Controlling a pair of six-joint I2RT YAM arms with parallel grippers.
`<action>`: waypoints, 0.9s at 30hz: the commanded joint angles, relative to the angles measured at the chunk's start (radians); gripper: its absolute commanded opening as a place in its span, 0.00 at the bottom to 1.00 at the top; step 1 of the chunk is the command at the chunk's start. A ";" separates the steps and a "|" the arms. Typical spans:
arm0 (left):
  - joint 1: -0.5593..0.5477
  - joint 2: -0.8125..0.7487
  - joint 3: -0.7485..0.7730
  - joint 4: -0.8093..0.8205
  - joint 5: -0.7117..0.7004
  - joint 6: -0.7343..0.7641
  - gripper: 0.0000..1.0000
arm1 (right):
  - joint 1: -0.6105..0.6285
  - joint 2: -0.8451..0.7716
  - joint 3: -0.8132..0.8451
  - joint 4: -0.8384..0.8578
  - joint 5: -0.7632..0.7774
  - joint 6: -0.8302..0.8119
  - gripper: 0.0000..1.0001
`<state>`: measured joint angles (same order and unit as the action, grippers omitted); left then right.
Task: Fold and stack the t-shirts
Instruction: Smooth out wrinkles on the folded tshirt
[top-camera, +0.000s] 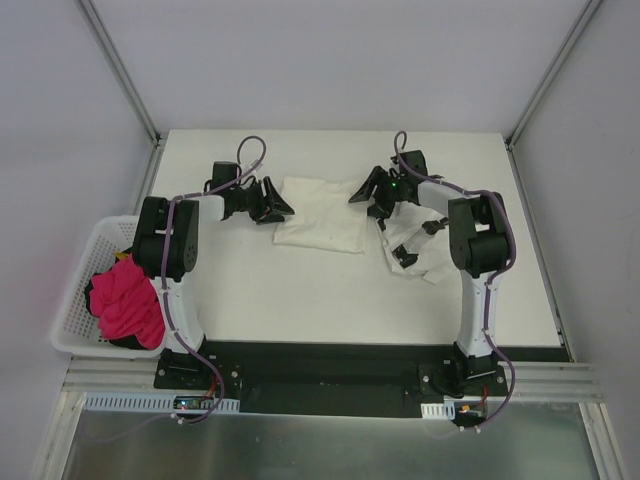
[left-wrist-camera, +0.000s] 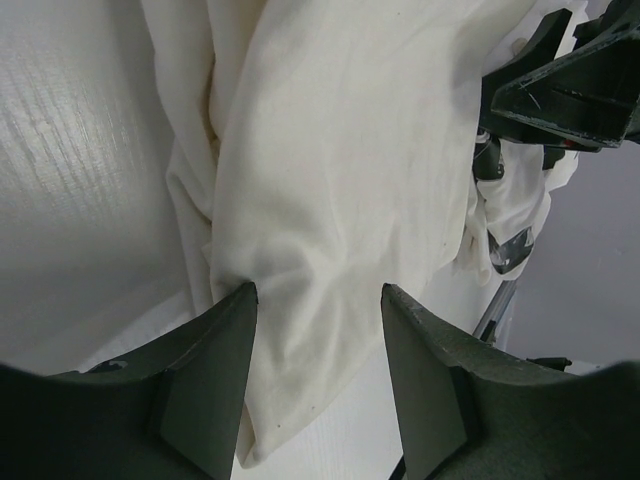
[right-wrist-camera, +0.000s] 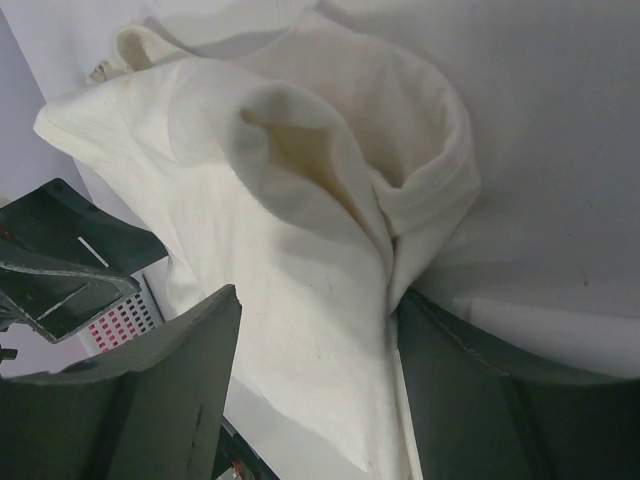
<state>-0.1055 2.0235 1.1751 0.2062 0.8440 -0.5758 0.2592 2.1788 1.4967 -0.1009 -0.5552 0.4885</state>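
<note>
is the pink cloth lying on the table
No, the pink cloth is heaped in the white basket beside the table.

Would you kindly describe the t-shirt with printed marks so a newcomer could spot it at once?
On the white table, look to the right half, just beside the right arm. The printed t-shirt lies crumpled there; unlike the plain cream t-shirt folded flat mid-table, it bears small black marks.

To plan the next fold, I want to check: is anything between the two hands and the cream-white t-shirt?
Nothing visible. The left hand and the right hand, both open, sit at opposite edges of the cream-white t-shirt.
</note>
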 joint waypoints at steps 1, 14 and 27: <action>-0.008 -0.057 -0.003 -0.021 -0.002 0.031 0.52 | 0.018 0.010 -0.035 -0.040 0.009 0.001 0.66; -0.010 -0.060 0.030 -0.109 -0.038 0.076 0.51 | 0.022 -0.028 -0.064 -0.033 0.026 0.013 0.65; 0.001 -0.177 0.175 -0.459 -0.368 0.271 0.52 | 0.017 -0.045 -0.084 -0.057 0.029 -0.004 0.64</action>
<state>-0.1047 1.9190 1.3033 -0.1482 0.5724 -0.3717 0.2665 2.1609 1.4555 -0.0681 -0.5617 0.5137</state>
